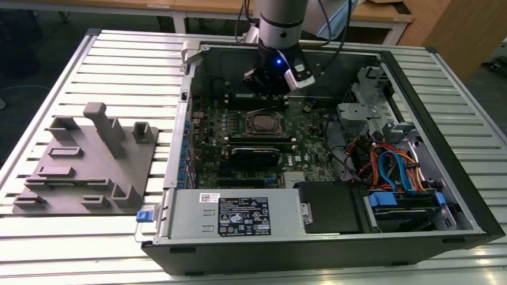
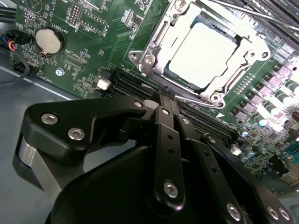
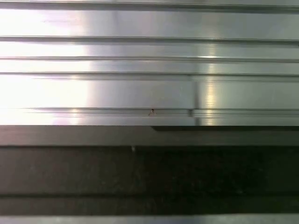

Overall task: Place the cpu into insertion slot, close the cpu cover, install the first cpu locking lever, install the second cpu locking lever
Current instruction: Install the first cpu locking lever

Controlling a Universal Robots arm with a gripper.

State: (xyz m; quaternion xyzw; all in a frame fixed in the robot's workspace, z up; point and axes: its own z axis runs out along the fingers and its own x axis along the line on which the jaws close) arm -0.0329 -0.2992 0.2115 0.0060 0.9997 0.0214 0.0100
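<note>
One open computer case lies on my slatted metal table. At the exterior view's left sits a grey fixture block, well apart from the case. Mid-frame, the green motherboard carries the insertion slot; the gripper hangs just above and behind it. In the second wrist view the fingers are pressed together, holding nothing I can see, near the socket's edge. The cpu lies seated in the slot — the cpu cover frames it, flat as far as I can tell. At the right, orange and blue cables.
</note>
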